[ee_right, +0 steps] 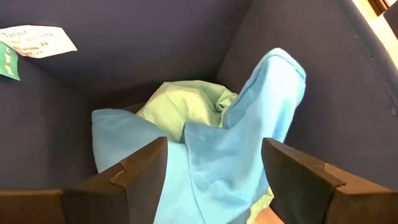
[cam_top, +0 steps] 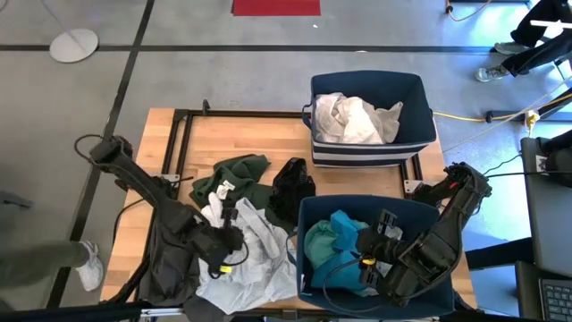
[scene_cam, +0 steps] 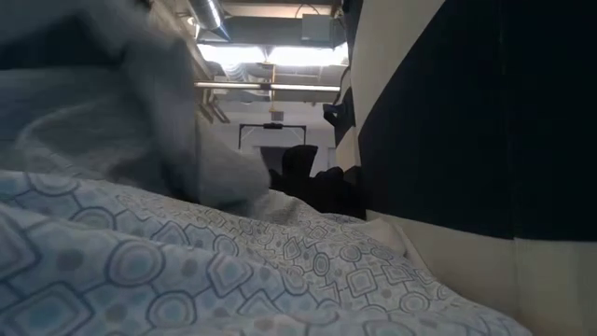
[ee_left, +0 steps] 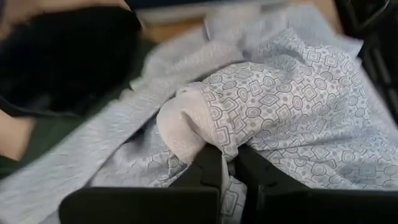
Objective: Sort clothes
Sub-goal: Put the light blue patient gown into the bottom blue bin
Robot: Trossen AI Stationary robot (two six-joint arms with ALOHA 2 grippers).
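We see the left gripper (ee_left: 228, 163) clenched on the patterned cloth (ee_left: 292, 106), right gripper (ee_right: 214, 168) spread above the blue garment (ee_right: 205, 162) in the bin (ee_right: 155, 56)

The right pincer (ee_right: 214, 177) hung with its fingers spread inside a navy bin (ee_right: 155, 43) — a light blue garment (ee_right: 230, 155) and a pale green one (ee_right: 183, 106) lay heaped below, a paper tag (ee_right: 37, 38) on the wall.

patterned garment (ee_left: 298, 106) white, grey geometric print | bin (ee_right: 155, 43) navy (turquoise garment (ee_right: 211, 155) inside)
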